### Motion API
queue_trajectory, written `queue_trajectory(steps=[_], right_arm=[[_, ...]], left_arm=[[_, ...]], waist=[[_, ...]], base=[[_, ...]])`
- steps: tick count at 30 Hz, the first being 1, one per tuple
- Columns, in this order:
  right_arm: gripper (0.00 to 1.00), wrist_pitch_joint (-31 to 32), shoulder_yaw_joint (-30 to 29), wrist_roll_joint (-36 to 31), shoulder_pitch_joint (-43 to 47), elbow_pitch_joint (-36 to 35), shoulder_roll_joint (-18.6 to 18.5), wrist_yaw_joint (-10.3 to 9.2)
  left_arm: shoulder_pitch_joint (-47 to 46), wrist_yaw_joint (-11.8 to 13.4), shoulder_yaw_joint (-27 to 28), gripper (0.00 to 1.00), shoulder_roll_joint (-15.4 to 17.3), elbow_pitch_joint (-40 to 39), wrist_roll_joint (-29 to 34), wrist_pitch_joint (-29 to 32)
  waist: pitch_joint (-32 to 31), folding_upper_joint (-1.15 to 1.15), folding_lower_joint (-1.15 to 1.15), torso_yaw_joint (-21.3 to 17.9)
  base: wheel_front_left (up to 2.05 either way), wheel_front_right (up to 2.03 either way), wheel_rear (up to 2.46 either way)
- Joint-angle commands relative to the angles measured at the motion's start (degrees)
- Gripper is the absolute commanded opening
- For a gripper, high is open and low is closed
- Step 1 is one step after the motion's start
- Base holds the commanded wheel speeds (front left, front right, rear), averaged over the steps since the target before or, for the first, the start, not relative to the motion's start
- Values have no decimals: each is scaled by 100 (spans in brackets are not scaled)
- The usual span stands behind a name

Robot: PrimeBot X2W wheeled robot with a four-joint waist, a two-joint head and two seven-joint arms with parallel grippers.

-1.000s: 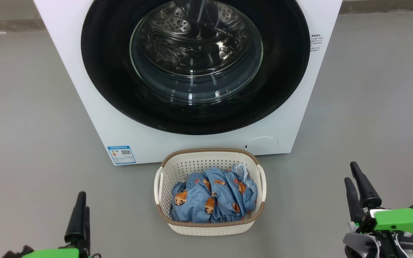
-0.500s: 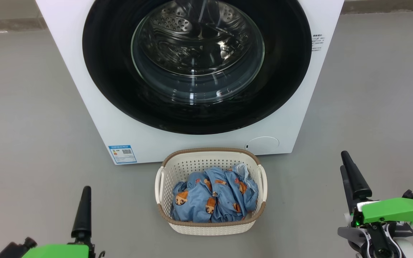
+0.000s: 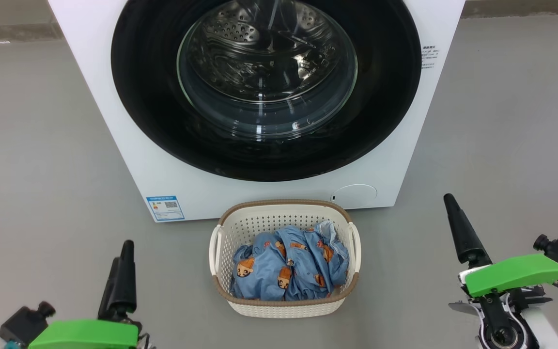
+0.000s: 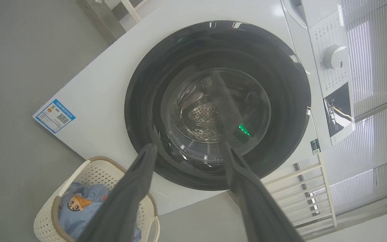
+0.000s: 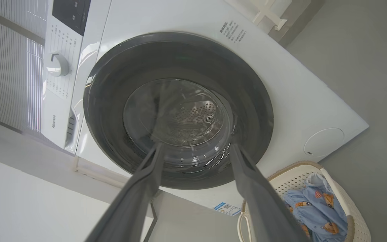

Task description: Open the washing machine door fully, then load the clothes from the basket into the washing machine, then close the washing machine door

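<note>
The washing machine stands ahead of me, white. Its washing machine door lies flat against the front, black rim around a glass bowl. On the floor before it sits the cream basket holding the light blue clothes. My left gripper hovers left of the basket and my right gripper hovers to its right; both touch nothing. In the wrist views the left gripper and the right gripper stand open and empty, pointing at the door.
Grey floor spreads on both sides of the machine. A blue label sits low on its front. The control panel carries a dial. A white slatted rack stands beside the machine.
Both grippers have risen toward the machine: the left one up and rightward, the right one up and leftward. Door, basket and clothes have not moved.
</note>
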Motion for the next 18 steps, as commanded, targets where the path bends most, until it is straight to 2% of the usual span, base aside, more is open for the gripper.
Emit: queue_trajectory(steps=[1,18], right_arm=[[100,-91,116,-273,-308,-126,-112,21],[100,-377,221,-2226,-521,389,-77,25]], left_arm=[[-299,-24,64,100,92,-133,234,-81],[-402,-28,64,100,24,99,1771,-368]], waist=[[-1,0,0,-2],[-10,0,0,-6]], base=[[0,0,0],[0,0,0]])
